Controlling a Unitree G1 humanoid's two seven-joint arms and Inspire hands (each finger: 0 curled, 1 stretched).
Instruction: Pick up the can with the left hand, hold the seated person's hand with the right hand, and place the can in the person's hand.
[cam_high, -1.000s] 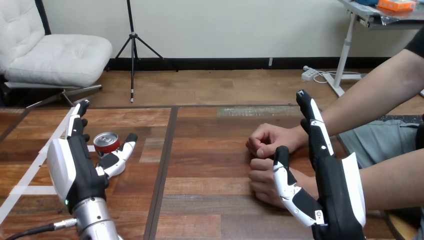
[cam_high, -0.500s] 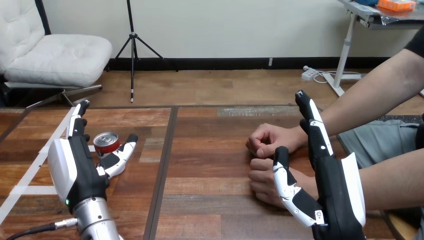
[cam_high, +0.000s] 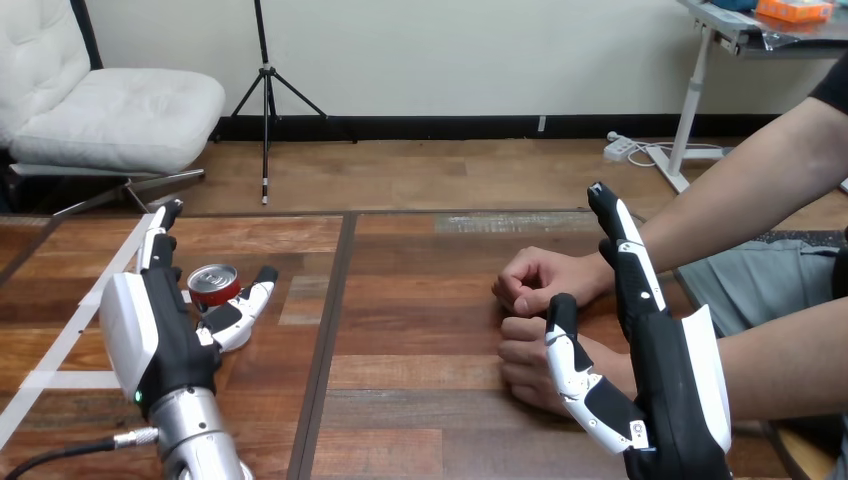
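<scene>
A red can (cam_high: 213, 286) with a silver top stands upright on the table's left part. My left hand (cam_high: 155, 325) is open around it, fingers straight on the can's left and the thumb (cam_high: 238, 308) on its right; I cannot tell whether they touch it. The person's two hands rest as loose fists on the table at the right, one farther (cam_high: 540, 277) and one nearer (cam_high: 532, 362). My right hand (cam_high: 660, 380) is open just right of them, its fingers straight up along the farther wrist, its thumb (cam_high: 565, 350) over the nearer fist.
The wooden table (cam_high: 420, 400) has a dark seam down its middle. White tape strips (cam_high: 60, 345) cross its left part. The person's forearms (cam_high: 740, 190) come in from the right edge.
My left hand has shifted slightly forward and to the right around the can. The right hand and the person's hands have hardly moved.
</scene>
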